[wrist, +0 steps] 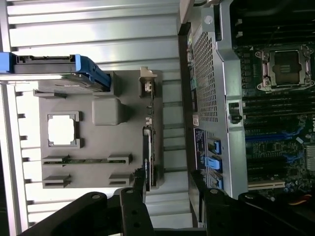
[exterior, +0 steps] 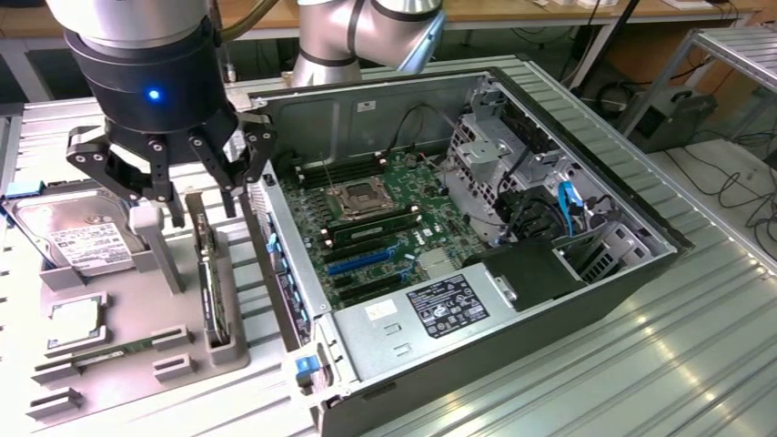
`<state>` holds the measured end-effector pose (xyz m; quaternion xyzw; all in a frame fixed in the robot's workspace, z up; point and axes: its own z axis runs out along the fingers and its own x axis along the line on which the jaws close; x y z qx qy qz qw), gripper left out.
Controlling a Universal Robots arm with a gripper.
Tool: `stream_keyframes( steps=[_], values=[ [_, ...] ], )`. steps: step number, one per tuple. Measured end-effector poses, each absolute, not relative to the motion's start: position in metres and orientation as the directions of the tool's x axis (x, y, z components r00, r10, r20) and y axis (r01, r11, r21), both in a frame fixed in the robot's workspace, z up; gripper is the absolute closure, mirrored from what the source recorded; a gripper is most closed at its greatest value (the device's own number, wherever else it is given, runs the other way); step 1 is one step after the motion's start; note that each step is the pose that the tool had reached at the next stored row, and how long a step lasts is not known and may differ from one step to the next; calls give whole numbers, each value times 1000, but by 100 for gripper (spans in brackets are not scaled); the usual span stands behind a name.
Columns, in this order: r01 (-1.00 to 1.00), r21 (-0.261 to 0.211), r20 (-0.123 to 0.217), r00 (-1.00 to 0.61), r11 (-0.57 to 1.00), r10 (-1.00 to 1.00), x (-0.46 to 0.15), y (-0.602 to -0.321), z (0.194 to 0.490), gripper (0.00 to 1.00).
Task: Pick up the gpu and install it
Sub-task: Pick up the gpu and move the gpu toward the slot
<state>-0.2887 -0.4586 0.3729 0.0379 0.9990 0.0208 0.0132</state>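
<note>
The gpu (exterior: 209, 284) is a thin dark card standing on its edge in a slot of the grey fixture tray (exterior: 146, 364), to the exterior view's left of the open computer case (exterior: 486, 228). My gripper (exterior: 200, 208) hangs just above the card's far end, open, with nothing between its black fingers (exterior: 229, 193). In the wrist view the gpu (wrist: 150, 155) is a narrow dark strip on the grey tray (wrist: 98, 142). My gripper (wrist: 167, 199) is spread wide there, one finger (wrist: 133, 204) close by the card's end.
The tray also carries a silver hard drive (exterior: 75, 238), a square processor (exterior: 75, 319) and a slim green memory stick (exterior: 116, 353). The case's metal side wall (wrist: 211, 98) runs close beside the tray. Inside lie the motherboard (exterior: 377, 228) and a power supply (exterior: 438, 308).
</note>
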Motion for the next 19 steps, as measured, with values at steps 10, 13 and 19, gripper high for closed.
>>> stream_keyframes(
  steps=[10,13,19],
  values=[
    [75,42,-25,-997,996,76,-294,-459,369,52],
    [75,42,-25,-997,996,76,-295,-459,368,52],
    [75,42,-25,-997,996,76,-296,-459,366,52]
  ],
)
